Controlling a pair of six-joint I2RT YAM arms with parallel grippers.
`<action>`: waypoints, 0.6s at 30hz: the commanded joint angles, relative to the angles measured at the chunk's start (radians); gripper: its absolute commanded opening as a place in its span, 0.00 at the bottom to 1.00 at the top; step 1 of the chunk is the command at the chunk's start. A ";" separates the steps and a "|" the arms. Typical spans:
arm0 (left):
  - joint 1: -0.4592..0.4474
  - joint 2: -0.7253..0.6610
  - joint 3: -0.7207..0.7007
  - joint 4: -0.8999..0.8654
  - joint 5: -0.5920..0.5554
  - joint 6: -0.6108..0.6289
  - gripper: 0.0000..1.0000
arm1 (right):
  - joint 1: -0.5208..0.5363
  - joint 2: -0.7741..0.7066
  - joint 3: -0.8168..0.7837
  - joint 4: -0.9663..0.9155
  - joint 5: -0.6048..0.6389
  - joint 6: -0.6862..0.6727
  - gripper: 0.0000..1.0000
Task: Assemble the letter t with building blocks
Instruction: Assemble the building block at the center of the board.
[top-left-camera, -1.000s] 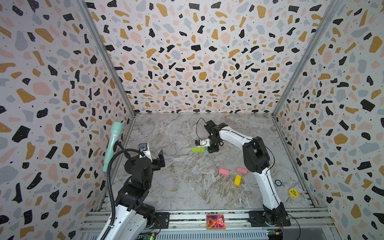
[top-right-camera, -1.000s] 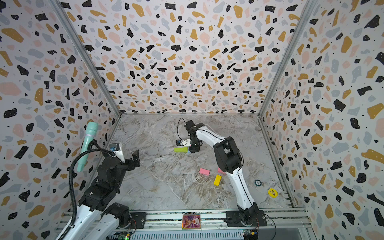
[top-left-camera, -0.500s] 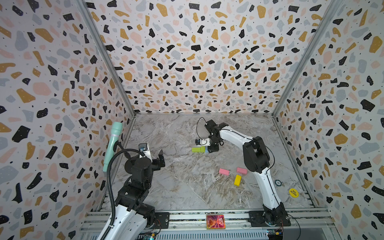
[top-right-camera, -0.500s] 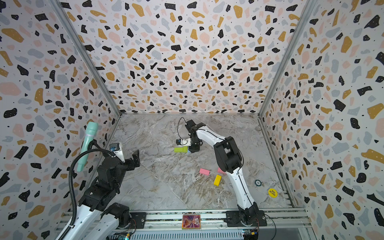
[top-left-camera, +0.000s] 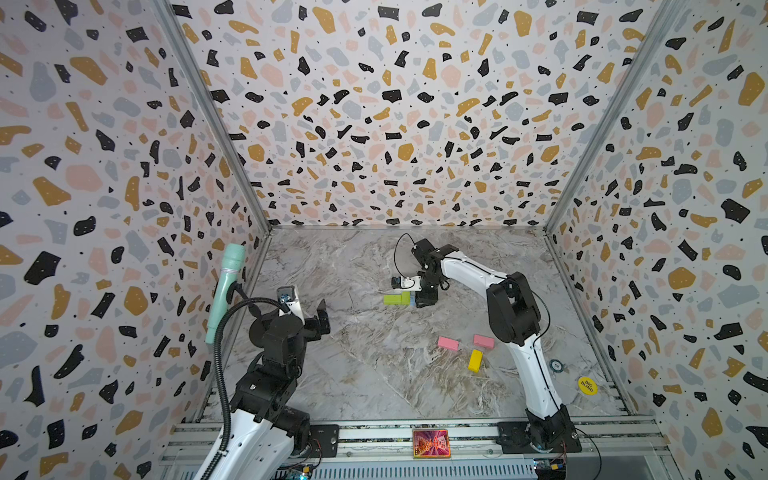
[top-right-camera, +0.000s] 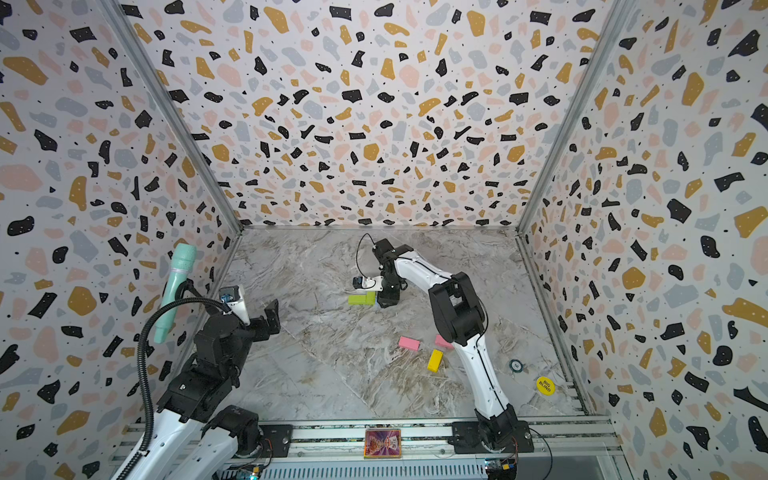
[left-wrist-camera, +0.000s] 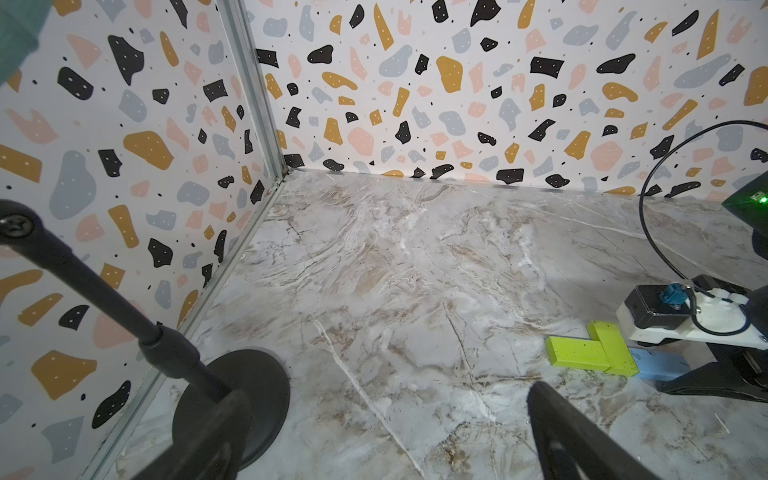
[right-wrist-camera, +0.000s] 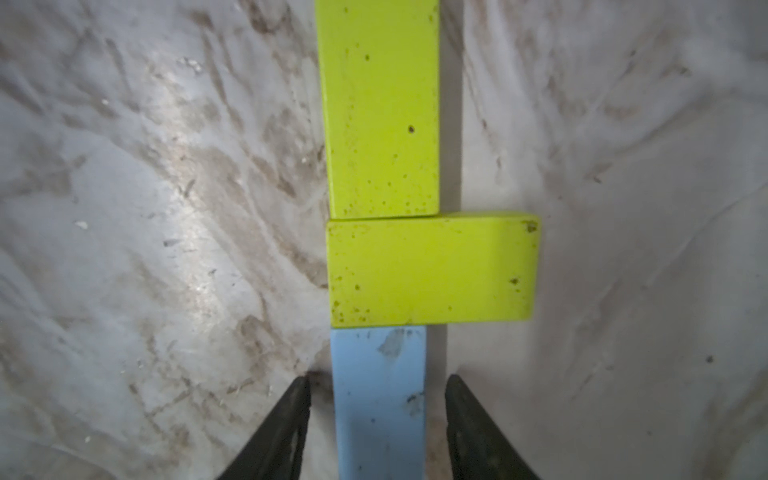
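Note:
Two lime green bricks (right-wrist-camera: 380, 108) (right-wrist-camera: 432, 270) and a light blue brick (right-wrist-camera: 378, 395) lie end to end in a row on the marble floor; the middle green one lies crosswise. My right gripper (right-wrist-camera: 379, 415) is open and straddles the blue brick, with a gap on each side. Both top views show this row (top-left-camera: 392, 299) (top-right-camera: 357, 299) under the right gripper (top-left-camera: 424, 300). Two pink bricks (top-left-camera: 448, 343) (top-left-camera: 483, 341) and a yellow brick (top-left-camera: 475, 360) lie loose nearer the front. My left gripper (left-wrist-camera: 382, 436) hangs open and empty at the left (top-left-camera: 309, 316).
A teal microphone (top-left-camera: 226, 286) leans by the left wall, its round stand base (left-wrist-camera: 232, 407) close to my left gripper. A yellow disc (top-left-camera: 587, 385) and a small round chip (top-left-camera: 556, 365) lie at the front right. A card (top-left-camera: 431, 443) sits on the front rail.
My right gripper's jaws have spread apart around the blue brick. The bricks and the left arm have stayed where they were.

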 joint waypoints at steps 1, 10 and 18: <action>-0.006 -0.006 0.005 0.024 0.008 -0.002 0.99 | -0.007 -0.072 0.029 -0.040 -0.026 0.008 0.55; -0.006 -0.006 0.006 0.025 0.012 -0.002 0.99 | -0.023 -0.125 0.032 -0.030 -0.045 0.014 0.56; -0.006 -0.003 0.006 0.027 0.016 -0.002 0.99 | -0.025 -0.220 0.028 -0.036 -0.076 0.025 0.56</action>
